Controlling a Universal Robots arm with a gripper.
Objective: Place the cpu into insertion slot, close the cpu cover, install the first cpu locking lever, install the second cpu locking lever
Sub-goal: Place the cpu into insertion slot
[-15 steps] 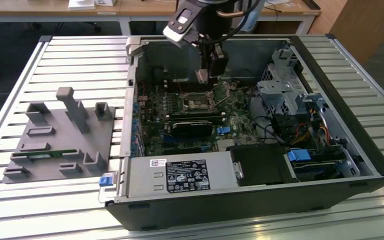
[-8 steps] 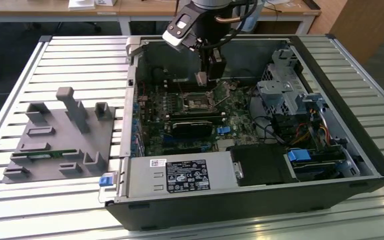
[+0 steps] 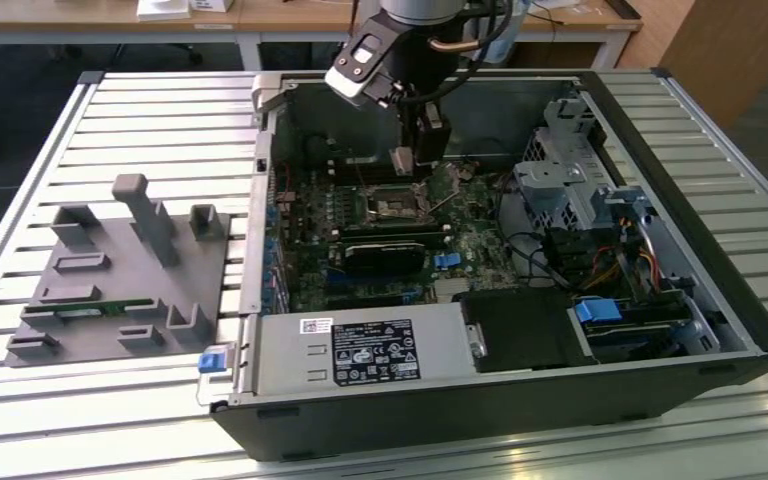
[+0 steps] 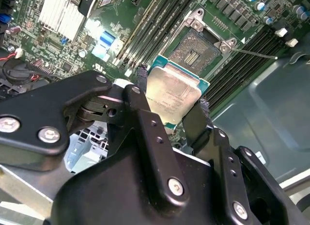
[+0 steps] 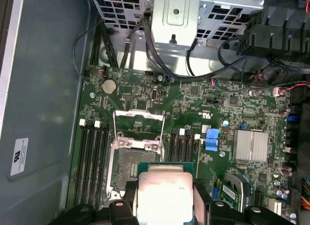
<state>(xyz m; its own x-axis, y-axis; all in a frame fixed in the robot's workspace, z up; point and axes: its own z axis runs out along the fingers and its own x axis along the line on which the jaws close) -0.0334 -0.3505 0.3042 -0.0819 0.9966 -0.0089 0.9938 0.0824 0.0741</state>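
Silver-grey metal tops the cpu [image 4: 172, 91], which the gripper [image 4: 172, 89] pinches by two opposite edges, one black finger [image 4: 140, 108] on each side. In the first wrist view the cpu [image 5: 164, 191] hangs flat with its metal face up. It sits just over the near edge of the insertion slot [image 5: 133, 164] and is not seated in it.

The slot lies on the green board [image 5: 193, 113] between two banks of long black memory slots [image 5: 92, 137]. Its dark, pin-covered centre is bare. The cpu cover [image 5: 138, 113] is swung off the slot and stands at the slot's edge on the side away from the chip. In the second wrist view the insertion slot [image 4: 196, 48] sits just beyond the chip's corner, and a thin wire that looks like a locking lever [image 4: 252, 53] juts out from its frame, free of any catch.

In the exterior view the gripper [image 3: 411, 160] reaches down into the open computer case [image 3: 704, 200], above the insertion slot [image 3: 395, 205] near the case's back wall. The case lies on a slatted table [image 3: 37, 150], and a grey fixture [image 3: 117, 290] lies beside it toward the exterior view's left edge.
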